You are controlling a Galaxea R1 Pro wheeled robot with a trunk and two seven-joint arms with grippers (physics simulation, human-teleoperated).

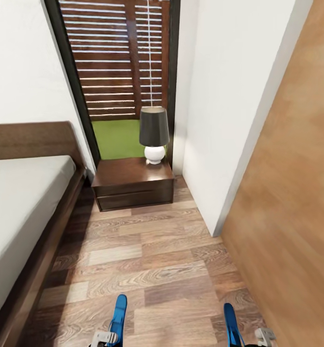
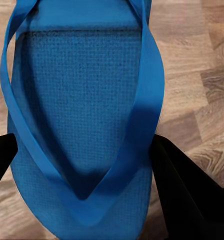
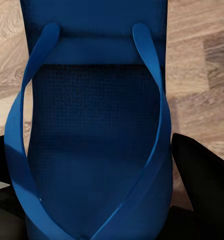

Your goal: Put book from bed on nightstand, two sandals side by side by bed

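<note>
left gripper (image 1: 105, 339) clamped on left sandal (image 2: 82, 120) | right gripper (image 1: 248, 337) clamped on right sandal (image 3: 94, 135) | both carried beside bed (image 1: 22, 202), likely for pairing on floor (image 1: 152, 260)

Wood-plank floor (image 1: 152, 260) carries nightstand (image 1: 133, 185); lamp (image 1: 154, 135) on its top.
</note>
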